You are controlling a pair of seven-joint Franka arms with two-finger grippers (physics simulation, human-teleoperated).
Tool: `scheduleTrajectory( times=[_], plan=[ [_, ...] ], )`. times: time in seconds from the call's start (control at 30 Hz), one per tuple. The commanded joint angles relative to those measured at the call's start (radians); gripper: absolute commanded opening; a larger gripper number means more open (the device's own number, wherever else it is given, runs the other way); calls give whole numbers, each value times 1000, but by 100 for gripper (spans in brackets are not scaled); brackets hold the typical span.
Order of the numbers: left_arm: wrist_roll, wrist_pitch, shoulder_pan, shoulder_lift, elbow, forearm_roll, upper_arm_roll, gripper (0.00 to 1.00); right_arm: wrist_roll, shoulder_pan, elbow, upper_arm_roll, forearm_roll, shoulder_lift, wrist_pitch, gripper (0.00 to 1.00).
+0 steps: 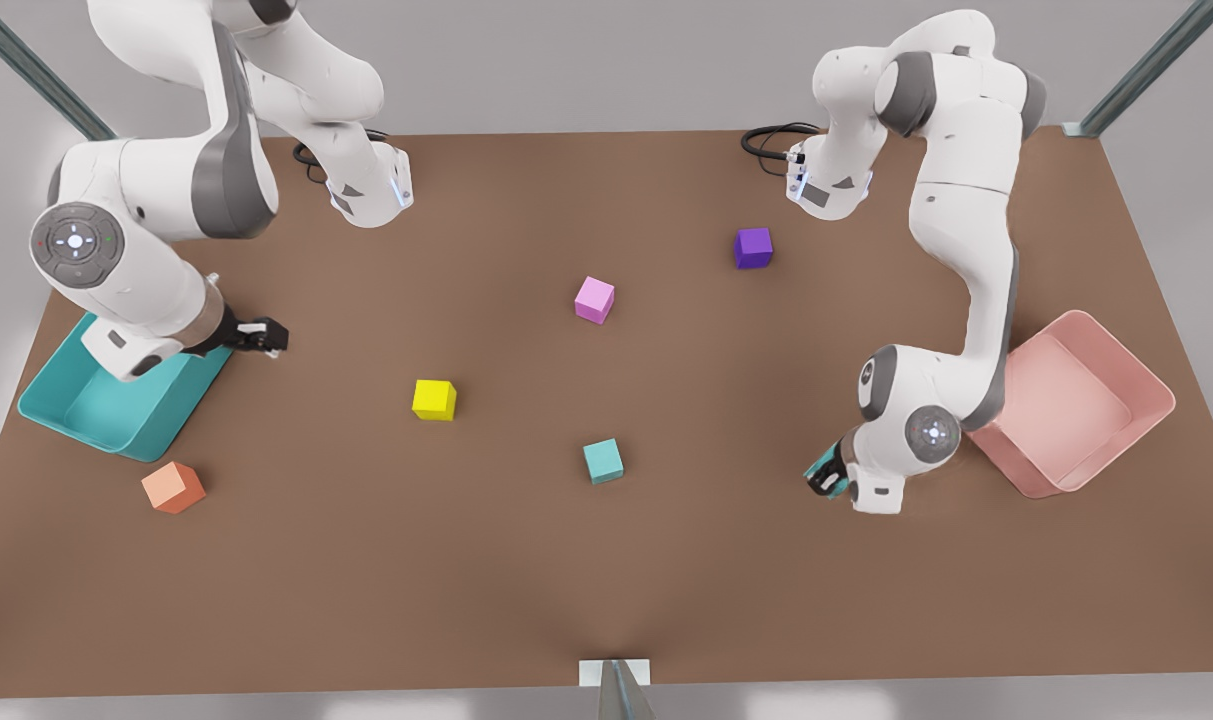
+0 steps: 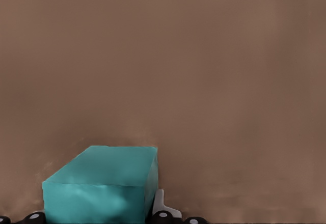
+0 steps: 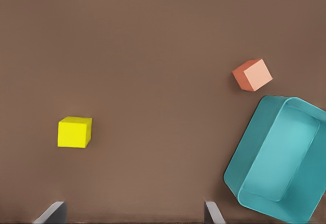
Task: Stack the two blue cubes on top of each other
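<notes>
One blue cube (image 1: 603,461) rests alone on the brown table (image 1: 526,560), just toward the front of its middle. The other blue cube (image 2: 102,183) sits between the fingers of my left gripper (image 1: 827,478), which is shut on it at the front view's right, close to the pink tray. In the front view the arm's wrist hides most of this cube (image 1: 822,468). My right gripper (image 1: 263,335) waits open at the front view's left, beside the teal tray, with its fingertips (image 3: 51,213) wide apart and nothing between them.
A teal tray (image 1: 76,415) stands at the front view's left, and a pink tray (image 1: 1146,390) at its right. Loose cubes on the table: orange (image 1: 173,487), yellow (image 1: 434,399), pink (image 1: 594,299) and purple (image 1: 753,248).
</notes>
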Motion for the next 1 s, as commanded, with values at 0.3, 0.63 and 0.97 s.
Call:
scheduleTrajectory(
  times=[0.3, 0.63, 0.97],
  plan=[
    [-458, -166, -314, 252, 445, -12, -38, 43, -310, 8, 8, -1, 2, 1, -84, 100],
    [-389, -42, -400, 367, 560, 43, -15, 43, -310, 10, 5, -1, 2, 1, -86, 100],
    [-392, -7, -412, 419, 620, 43, -16, 47, -310, 10, 2, 1, 2, 2, -87, 100]
  ],
)
